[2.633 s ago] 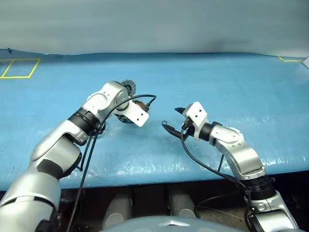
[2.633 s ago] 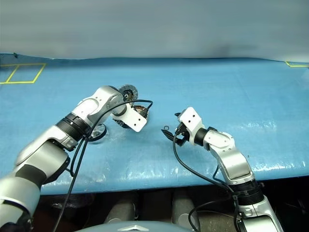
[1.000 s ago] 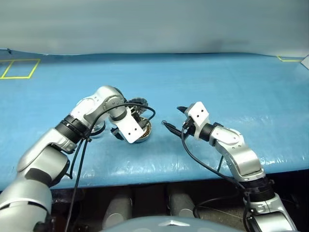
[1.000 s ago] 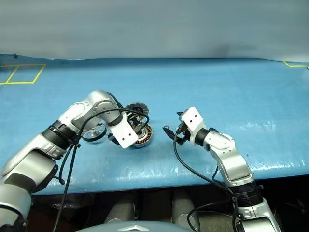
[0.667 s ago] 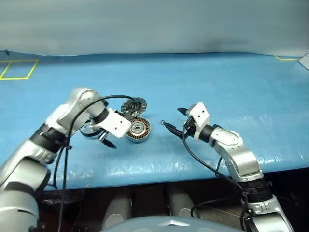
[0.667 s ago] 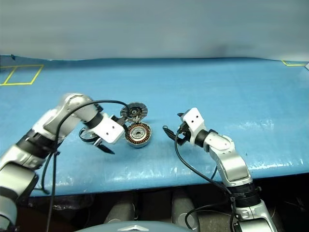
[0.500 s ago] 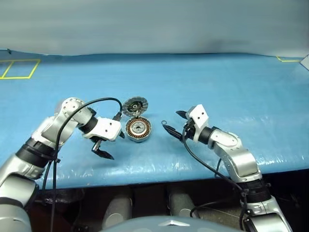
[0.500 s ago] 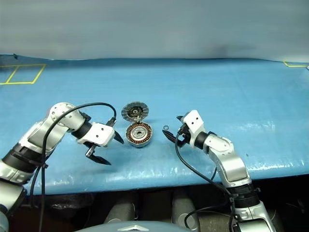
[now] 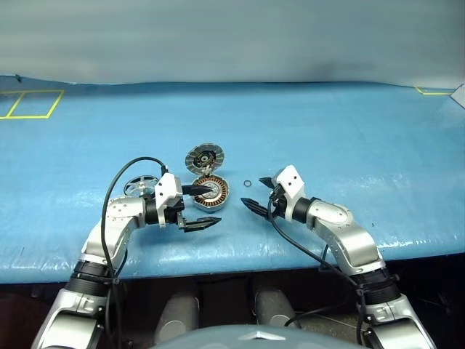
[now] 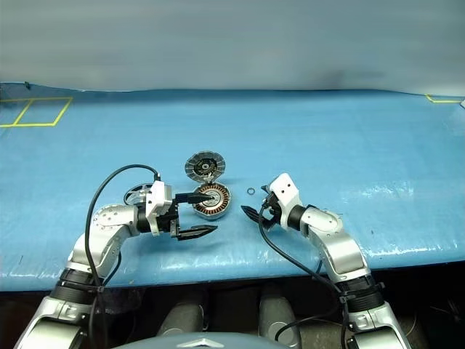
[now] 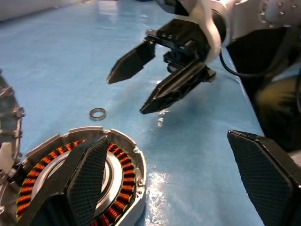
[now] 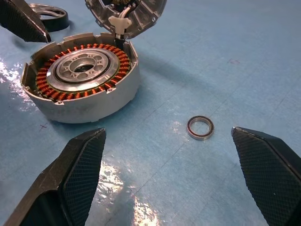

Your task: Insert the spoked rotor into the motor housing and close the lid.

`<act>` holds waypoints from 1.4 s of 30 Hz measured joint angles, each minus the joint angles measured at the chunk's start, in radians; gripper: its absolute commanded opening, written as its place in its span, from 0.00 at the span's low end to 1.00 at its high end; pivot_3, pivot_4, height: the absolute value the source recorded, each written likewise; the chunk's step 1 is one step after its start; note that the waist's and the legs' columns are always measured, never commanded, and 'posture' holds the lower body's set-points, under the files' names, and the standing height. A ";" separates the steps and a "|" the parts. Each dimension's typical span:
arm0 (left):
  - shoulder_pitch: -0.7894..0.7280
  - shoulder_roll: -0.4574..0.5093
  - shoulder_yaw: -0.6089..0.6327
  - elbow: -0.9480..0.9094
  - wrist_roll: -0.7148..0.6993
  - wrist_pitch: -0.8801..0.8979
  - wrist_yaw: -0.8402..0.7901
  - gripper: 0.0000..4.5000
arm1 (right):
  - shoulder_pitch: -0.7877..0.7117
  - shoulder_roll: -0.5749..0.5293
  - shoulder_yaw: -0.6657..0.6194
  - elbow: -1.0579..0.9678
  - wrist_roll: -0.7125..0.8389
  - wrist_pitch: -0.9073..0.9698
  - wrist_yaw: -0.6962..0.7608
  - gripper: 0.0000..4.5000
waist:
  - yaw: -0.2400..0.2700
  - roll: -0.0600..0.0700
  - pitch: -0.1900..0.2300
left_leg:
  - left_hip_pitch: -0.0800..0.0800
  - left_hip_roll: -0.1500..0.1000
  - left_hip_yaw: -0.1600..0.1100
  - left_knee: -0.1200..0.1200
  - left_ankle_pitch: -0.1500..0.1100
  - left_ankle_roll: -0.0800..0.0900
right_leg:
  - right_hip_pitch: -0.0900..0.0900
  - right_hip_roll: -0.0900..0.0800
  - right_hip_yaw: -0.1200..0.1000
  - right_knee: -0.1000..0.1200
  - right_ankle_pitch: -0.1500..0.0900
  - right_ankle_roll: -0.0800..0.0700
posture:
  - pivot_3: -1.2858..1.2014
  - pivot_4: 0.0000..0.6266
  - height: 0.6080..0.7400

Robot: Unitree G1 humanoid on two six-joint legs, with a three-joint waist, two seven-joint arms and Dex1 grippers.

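1. The motor housing lies on the blue worktop between the two arms, its copper windings bare. The lid stands tilted open at its far edge, ribbed face showing.
2. The spoked rotor lies flat on the worktop to the left of the housing, apart from it and not yet inserted.
3. The left hand is spread open and empty, pointing right. One finger reaches over the housing and the other hangs nearer, above the worktop.
4. The right hand is also spread open and empty, just right of the housing and pointing left.
5. A small loose ring lies on the worktop between the housing and the right hand.
6. Risks, as a judgement:
   - The left finger over the housing could scrape the windings or shove the housing.
   - The open lid might get knocked shut before the rotor is in.
   - Either hand could flick the loose ring away.
   - A thin, flat rotor may slip from a pinch.
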 measured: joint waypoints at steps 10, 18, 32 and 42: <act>0.068 0.028 0.054 -0.042 -0.015 -0.028 0.067 0.98 | -0.018 0.004 -0.031 0.050 -0.010 -0.020 -0.026 1.00 | 0.006 0.000 0.000 | 0.000 0.000 0.001 -0.001 0.000 0.000 | 0.000 0.000 0.000 -0.001 0.000 0.000 | 0.52 0.24 1.00; 0.086 0.033 0.058 -0.048 -0.018 -0.057 0.087 0.98 | -0.084 0.057 -0.030 0.178 -0.020 -0.033 -0.035 1.00 | 0.008 0.000 0.000 | 0.000 0.000 0.001 -0.001 0.000 0.000 | -0.001 0.000 0.001 -0.001 0.000 0.000 | 0.52 0.24 1.00; 0.103 0.022 0.068 -0.048 -0.018 -0.088 0.121 0.99 | -0.112 0.091 -0.031 0.261 -0.075 -0.068 -0.093 0.73 | 0.009 0.000 0.000 | 0.000 0.000 0.001 -0.002 0.000 0.000 | -0.001 0.000 0.001 -0.002 0.000 -0.001 | 0.52 0.24 1.00; 0.110 0.022 0.078 -0.048 -0.019 -0.088 0.141 0.99 | -0.112 0.124 -0.009 0.263 -0.102 -0.089 -0.089 0.73 | 0.005 0.000 0.000 | 0.000 0.000 0.001 -0.003 0.000 0.000 | -0.001 0.000 0.001 -0.002 0.000 -0.001 | 0.52 0.24 1.00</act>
